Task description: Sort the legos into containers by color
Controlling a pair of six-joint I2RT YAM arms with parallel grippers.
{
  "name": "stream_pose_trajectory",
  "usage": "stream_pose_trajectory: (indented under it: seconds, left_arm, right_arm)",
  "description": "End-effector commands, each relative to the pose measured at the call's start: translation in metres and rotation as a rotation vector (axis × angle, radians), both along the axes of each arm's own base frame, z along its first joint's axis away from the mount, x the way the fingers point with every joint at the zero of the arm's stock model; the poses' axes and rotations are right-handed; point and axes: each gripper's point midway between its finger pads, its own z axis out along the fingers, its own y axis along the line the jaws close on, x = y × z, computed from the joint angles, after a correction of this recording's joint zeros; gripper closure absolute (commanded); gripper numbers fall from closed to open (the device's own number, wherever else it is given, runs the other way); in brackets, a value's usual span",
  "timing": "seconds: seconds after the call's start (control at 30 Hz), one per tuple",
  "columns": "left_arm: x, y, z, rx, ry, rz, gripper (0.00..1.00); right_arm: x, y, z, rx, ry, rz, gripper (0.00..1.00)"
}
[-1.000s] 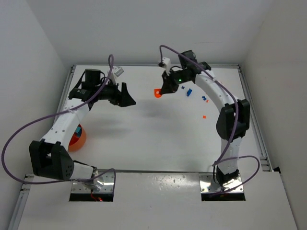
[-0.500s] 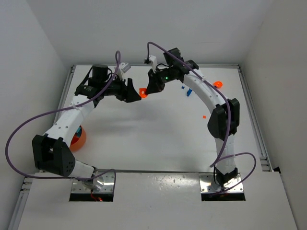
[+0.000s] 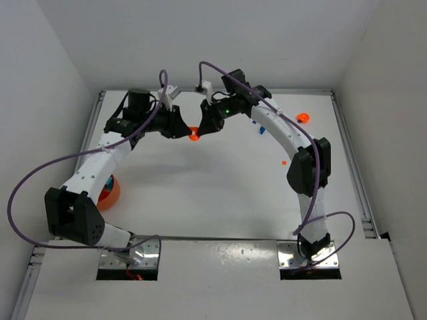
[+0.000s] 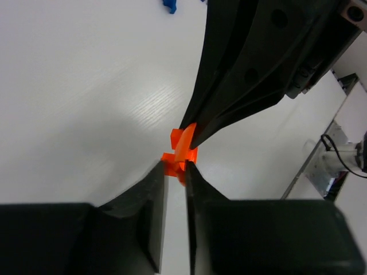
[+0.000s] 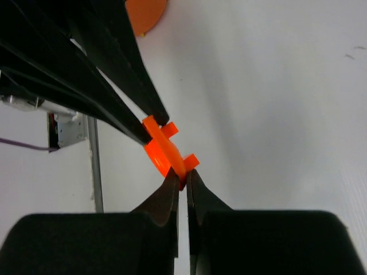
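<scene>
The right end effector [image 5: 182, 175] is pinched shut on one end of a small orange plastic lego piece [image 5: 163, 150]. It appears to hold the piece clear of the white counter [image 3: 213, 200], with the free end pointing toward the other arm. The left end effector [image 4: 175, 167] meets it there, its narrow jaws closed against that free end. Both arms therefore grip the same piece at once, over the back middle of the counter. I read this as a hand-over from right to left.

The layout supports that reading. The round shallow orange plastic bowl [image 3: 109, 191] sits at the near left, partly hidden by the left arm and well apart from the right arm. A few tiny blue lego bricks [image 3: 261, 127] and an orange speck [image 3: 283, 161] lie on the right side, not yet sorted.
</scene>
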Motion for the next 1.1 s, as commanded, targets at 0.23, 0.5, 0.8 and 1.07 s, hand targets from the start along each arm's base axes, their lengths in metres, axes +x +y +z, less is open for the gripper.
stream_pose_trajectory:
  seconds: [0.23,0.5,0.8,1.07]
  left_arm:
    - [0.001,0.006,0.014,0.04,-0.087,0.016,1.0]
    - [-0.016,0.07,-0.003,0.262,-0.11,0.16,1.0]
    - [-0.037,0.225,-0.004,0.784,-0.025,0.647,1.0]
    - [-0.093,0.315,0.01,1.114,0.113,0.99,1.0]
  right_arm:
    - [-0.011,0.009,0.062,0.127,-0.106,0.049,0.94]
    - [0.012,-0.015,0.057,0.029,-0.156,-0.107,0.4]
    - [0.03,-0.041,0.023,-0.08,-0.141,-0.167,0.37]
    - [0.045,-0.042,0.001,-0.123,-0.127,-0.155,0.37]
